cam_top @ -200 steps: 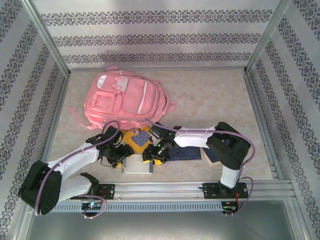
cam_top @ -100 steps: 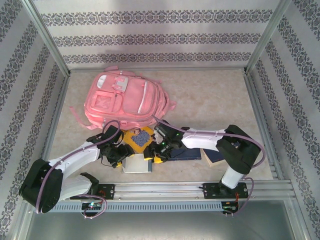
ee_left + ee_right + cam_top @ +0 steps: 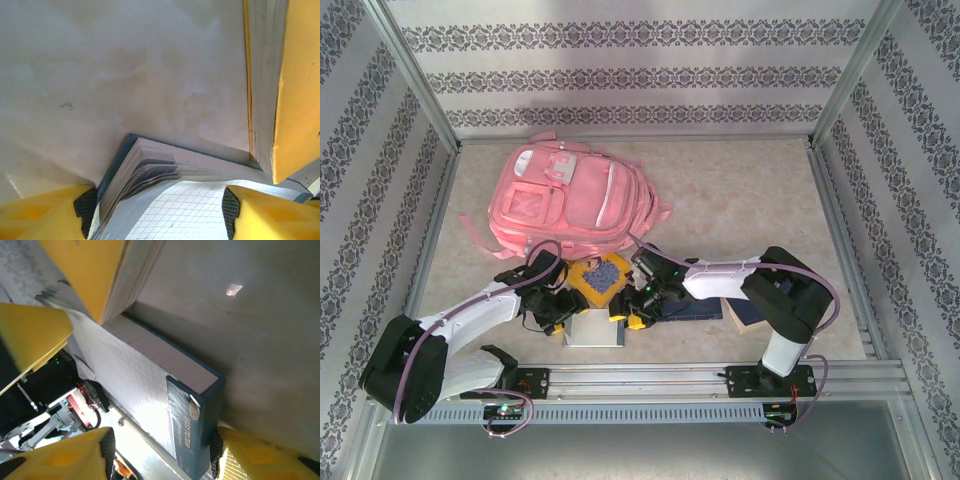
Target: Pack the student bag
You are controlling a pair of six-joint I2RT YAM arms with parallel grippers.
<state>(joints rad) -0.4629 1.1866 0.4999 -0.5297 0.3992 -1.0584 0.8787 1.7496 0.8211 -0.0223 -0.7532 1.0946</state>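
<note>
Damask-striped wallpaper walls [image 3: 620, 80], beige marbled tabletop [image 3: 740, 190], alu frame posts [image 3: 415, 70], even light

Both arms reach forward, low; left tool [image 3: 553, 316] and right tool [image 3: 629, 311] side by side, jaws apart.

My overhead camera sits high behind the arm bases, facing down over the whole table [image 3: 740, 200]. Both wrist cameras hang very close to the tabletop, looking down from opposite sides at the same gridded book [image 3: 170, 215] and yellow book [image 3: 300, 100].
</note>
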